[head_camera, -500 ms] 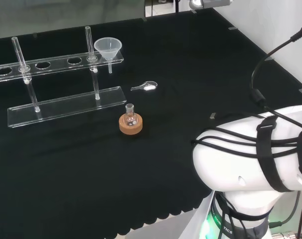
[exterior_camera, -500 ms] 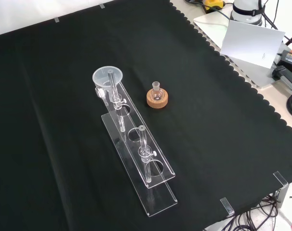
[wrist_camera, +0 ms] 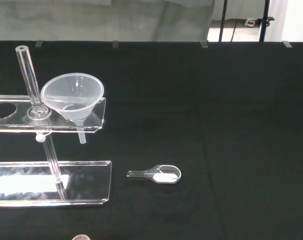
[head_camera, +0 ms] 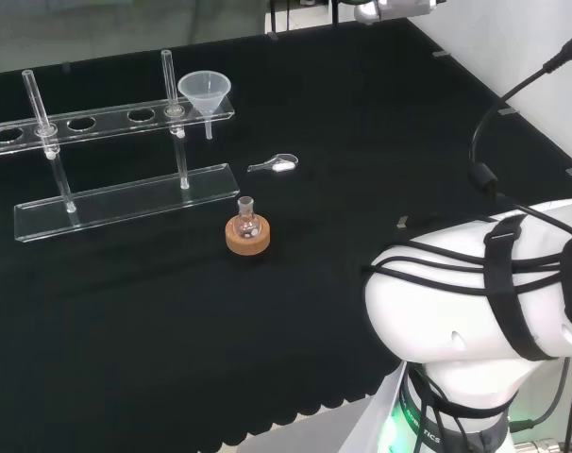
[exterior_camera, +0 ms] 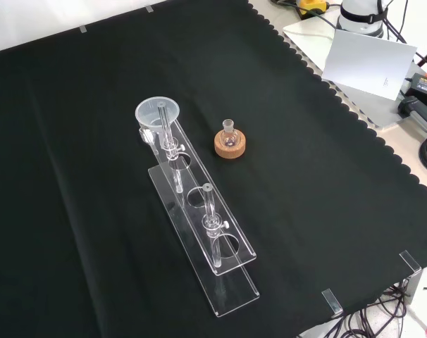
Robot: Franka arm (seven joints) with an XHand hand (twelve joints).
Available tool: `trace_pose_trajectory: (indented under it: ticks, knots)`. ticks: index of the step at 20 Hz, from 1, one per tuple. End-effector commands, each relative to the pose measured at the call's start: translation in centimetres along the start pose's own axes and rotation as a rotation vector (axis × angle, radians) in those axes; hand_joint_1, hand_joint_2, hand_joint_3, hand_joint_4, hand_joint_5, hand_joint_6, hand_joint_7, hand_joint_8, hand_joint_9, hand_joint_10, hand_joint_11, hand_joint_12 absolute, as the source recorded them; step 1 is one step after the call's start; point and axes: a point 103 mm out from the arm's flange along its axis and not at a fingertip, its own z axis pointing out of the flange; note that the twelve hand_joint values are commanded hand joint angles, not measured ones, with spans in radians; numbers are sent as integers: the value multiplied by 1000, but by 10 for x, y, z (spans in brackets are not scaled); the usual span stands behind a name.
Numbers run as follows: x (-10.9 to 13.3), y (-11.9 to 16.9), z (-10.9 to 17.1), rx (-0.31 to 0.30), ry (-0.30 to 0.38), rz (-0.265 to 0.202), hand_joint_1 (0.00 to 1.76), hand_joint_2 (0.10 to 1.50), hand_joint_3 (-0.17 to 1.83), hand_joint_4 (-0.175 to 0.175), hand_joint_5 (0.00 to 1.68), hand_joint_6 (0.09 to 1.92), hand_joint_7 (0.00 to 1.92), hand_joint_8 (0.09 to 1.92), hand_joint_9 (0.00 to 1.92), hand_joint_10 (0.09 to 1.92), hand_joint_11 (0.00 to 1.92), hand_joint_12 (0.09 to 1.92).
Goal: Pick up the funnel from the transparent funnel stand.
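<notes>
A clear plastic funnel [head_camera: 205, 92] sits in the end hole of the transparent stand [head_camera: 107, 120], with its stem hanging through the upper shelf. In the front view the funnel [exterior_camera: 157, 113] is at the far end of the stand [exterior_camera: 220, 274]. The wrist view has the funnel [wrist_camera: 73, 96] close, resting upright in the stand's shelf [wrist_camera: 21, 122] beside a clear upright rod. Nothing touches the funnel.
A small flask on a cork ring [head_camera: 247, 231] stands to the right of the stand in the front view [exterior_camera: 230, 141]. A small clear scoop [head_camera: 278, 164] lies on the cloth to the funnel's right in the head view. The arm's white link [head_camera: 475, 302] is at lower right.
A small white part at the head view's top edge has shifted slightly to the left. The funnel, stand, flask and scoop have not moved.
</notes>
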Motion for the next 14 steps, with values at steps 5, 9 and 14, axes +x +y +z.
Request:
trace_pose_trajectory:
  ticks: [5,9,14]
  knots:
    - [1,5,4,-3,2,29,0,1185,371,14,249,87,0,480,159,692,164,1344]
    - [1,19,16,13,1,51,0,1185,372,13,250,87,0,481,160,691,164,1346]
    - [5,38,30,36,-18,62,0,1184,372,12,252,87,0,482,161,690,164,1347]
